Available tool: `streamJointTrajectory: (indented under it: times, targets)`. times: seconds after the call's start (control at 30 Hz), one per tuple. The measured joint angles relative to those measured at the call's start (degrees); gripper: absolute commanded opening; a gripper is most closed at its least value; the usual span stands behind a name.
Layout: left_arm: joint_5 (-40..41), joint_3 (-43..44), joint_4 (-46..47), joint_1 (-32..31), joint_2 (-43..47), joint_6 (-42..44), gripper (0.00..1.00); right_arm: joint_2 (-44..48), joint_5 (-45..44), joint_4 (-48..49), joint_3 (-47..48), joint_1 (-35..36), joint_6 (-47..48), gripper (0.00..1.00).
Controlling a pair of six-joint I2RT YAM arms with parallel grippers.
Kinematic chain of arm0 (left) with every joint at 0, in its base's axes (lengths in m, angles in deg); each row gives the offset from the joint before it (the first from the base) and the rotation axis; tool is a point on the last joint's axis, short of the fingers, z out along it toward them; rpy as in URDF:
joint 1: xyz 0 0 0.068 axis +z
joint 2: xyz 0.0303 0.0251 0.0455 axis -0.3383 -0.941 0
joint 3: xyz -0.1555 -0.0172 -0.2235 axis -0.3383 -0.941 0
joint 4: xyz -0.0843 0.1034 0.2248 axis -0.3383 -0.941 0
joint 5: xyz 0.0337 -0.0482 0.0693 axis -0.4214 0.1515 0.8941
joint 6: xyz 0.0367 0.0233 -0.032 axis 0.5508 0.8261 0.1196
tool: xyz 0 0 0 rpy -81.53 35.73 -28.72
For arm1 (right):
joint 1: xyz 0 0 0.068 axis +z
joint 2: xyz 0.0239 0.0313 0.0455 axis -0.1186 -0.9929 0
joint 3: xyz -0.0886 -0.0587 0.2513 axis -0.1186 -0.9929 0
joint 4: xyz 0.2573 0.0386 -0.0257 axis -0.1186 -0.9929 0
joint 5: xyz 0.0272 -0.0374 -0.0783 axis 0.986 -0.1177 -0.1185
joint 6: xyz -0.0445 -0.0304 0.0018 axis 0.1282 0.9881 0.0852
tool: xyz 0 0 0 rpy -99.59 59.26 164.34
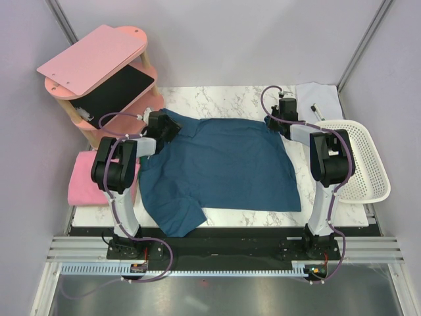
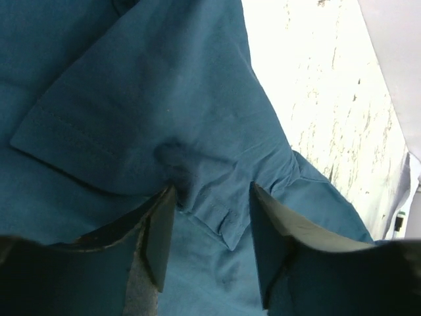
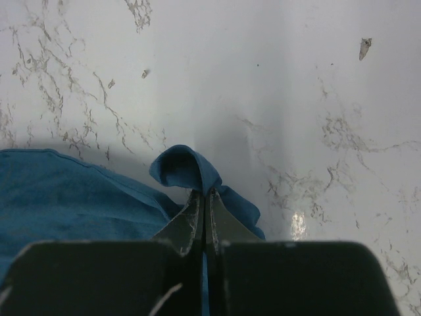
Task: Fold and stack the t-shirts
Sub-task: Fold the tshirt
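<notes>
The teal t-shirt (image 1: 223,164) is spread mostly flat on the marble table (image 1: 230,95), right between the two arms. The left gripper (image 2: 212,197) sits over its far left corner by the sleeve, jaws partly apart with a bunched ridge of cloth in the gap. The right gripper (image 3: 203,197) is pinched tight on a little fold at the far right corner, and the pink t-shirt (image 1: 82,181) lies folded just outside the left arm.

The spread t-shirt (image 1: 223,164) lies on the table (image 1: 217,99). Left of it rests the folded t-shirt (image 1: 82,181); behind it to the left, the shelf (image 1: 92,59); right of it, the basket (image 1: 368,164); behind-right, the small cloth (image 1: 312,95).
</notes>
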Motion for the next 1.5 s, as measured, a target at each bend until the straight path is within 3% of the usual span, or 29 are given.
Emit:
streamJointTrajectory:
  times: [0.07,0.1,0.4,0.53,0.63,0.8,0.97,1.5]
  targets:
    - [0.0,0.1,0.0,0.0,-0.3,0.1,0.18,0.0,0.0,0.0,0.0,-0.1,0.0,0.00]
    - [-0.1,0.3,-0.1,0.0,-0.5,0.7,0.02,0.0,0.0,0.0,0.0,-0.1,0.0,0.00]
    - [-0.9,1.5,-0.4,0.0,-1.2,2.0,0.02,0.0,0.1,0.0,0.1,-0.3,0.0,0.02]
    - [-0.9,1.5,-1.2,0.0,0.3,3.1,0.02,0.0,-0.2,-0.1,0.3,-0.4,-0.2,0.42]
    - [-0.9,1.6,-2.1,0.0,3.3,4.7,0.02,0.0,-1.4,-0.9,1.4,-0.7,-0.3,0.59]
    - [-0.8,3.4,-3.4,0.0,7.8,7.4,0.02,0.0,-8.8,-2.6,3.6,-1.1,-0.8,0.75]
    - [-0.9,4.2,-3.4,0.0,9.4,9.2,0.02,0.0,-13.3,-3.5,3.6,-1.3,-0.8,0.74]
    - [-0.5,4.2,-6.6,0.0,9.4,12.2,0.02,-3.8,-10.9,-2.3,7.6,-1.9,-0.9,0.62]
